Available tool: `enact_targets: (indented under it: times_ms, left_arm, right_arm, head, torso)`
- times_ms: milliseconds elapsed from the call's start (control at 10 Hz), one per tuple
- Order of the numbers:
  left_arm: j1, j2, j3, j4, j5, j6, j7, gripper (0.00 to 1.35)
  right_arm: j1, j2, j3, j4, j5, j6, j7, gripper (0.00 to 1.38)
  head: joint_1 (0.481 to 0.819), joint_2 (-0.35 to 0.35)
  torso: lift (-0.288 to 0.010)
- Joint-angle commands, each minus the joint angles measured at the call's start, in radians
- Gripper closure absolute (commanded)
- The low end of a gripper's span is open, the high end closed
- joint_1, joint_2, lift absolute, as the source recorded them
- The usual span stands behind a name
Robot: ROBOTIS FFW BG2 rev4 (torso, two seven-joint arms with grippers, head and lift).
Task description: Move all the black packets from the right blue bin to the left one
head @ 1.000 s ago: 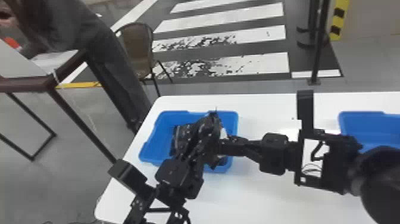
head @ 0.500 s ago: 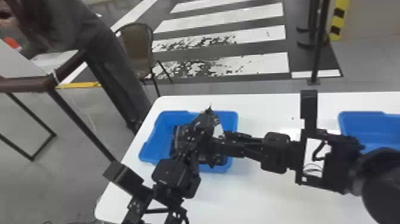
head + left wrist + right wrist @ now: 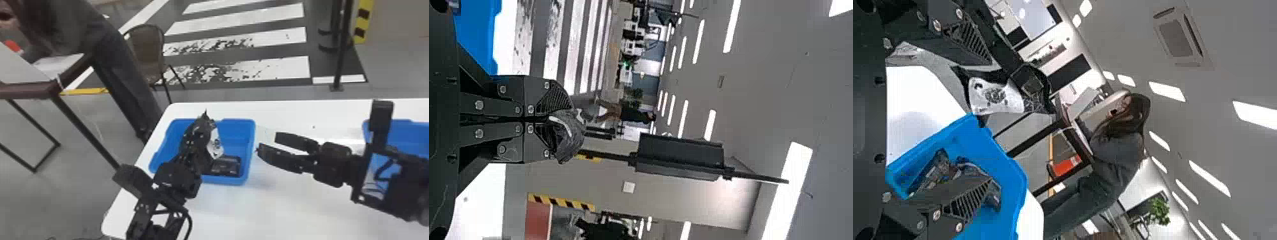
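Left gripper [image 3: 195,135]: above the left blue bin [image 3: 223,181], pinching a black packet [image 3: 215,145] with a white label between its fingers. More black packets [image 3: 935,172] lie in that bin, seen in my right wrist view. Right gripper [image 3: 267,144]: fingers spread, nothing between them, over the white table [image 3: 287,207] just beside the same bin. Right blue bin [image 3: 411,134]: partly behind my right arm; contents cannot be told.
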Motion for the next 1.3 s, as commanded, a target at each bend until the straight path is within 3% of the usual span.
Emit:
enact_targets:
  times_ms: [0,200,300,400,500,600,700,800,900,1200]
  left_arm:
    - [-0.127,0.000,0.023,0.180,-0.111,-0.032,0.008,1.21]
    - [-0.303,0.005,0.053,0.421,-0.260,-0.057,0.029,1.21]
    - [-0.345,0.005,0.075,0.465,-0.326,-0.062,0.052,1.21]
    - [-0.370,0.005,0.085,0.502,-0.350,-0.081,0.072,1.21]
    - [-0.389,0.003,0.089,0.536,-0.326,-0.106,0.081,1.11]
    - [-0.389,0.005,0.073,0.536,-0.250,-0.069,0.073,0.55]
    - [-0.389,0.005,0.067,0.534,-0.248,-0.089,0.063,0.13]
    - [-0.384,0.007,0.055,0.534,-0.228,-0.128,0.046,0.09]
    - [-0.362,0.013,0.029,0.519,-0.149,-0.189,0.021,0.15]
    - [-0.168,0.014,0.003,0.234,0.017,-0.187,-0.006,0.16]
  right_arm:
    - [0.027,0.000,-0.034,-0.016,0.002,0.010,0.000,0.07]
    - [0.030,-0.003,-0.036,-0.026,0.002,0.010,0.000,0.07]
    - [0.035,-0.005,-0.044,-0.033,0.002,0.010,0.000,0.07]
    - [0.045,-0.008,-0.054,-0.041,0.002,0.010,0.002,0.07]
    - [0.050,-0.008,-0.060,-0.043,0.002,0.010,0.002,0.07]
    - [0.057,-0.008,-0.080,-0.055,0.020,0.015,0.000,0.07]
    - [0.062,-0.006,-0.120,-0.077,0.076,0.050,-0.001,0.09]
    - [0.059,-0.005,-0.152,-0.085,0.114,0.059,-0.006,0.10]
    - [0.067,-0.002,-0.198,-0.134,0.177,0.104,-0.034,0.09]
    - [0.138,0.020,-0.379,-0.360,0.391,0.278,-0.192,0.09]
  head:
    - [0.695,0.350]
    - [0.695,0.350]
    - [0.695,0.350]
    - [0.695,0.350]
    - [0.695,0.350]
    - [0.695,0.350]
    - [0.695,0.350]
    - [0.695,0.350]
    - [0.695,0.350]
    - [0.695,0.263]
  torso:
    - [-0.140]
    - [-0.140]
    - [-0.140]
    - [-0.140]
    - [-0.140]
    - [-0.140]
    - [-0.140]
    - [-0.140]
    - [-0.140]
    - [-0.140]
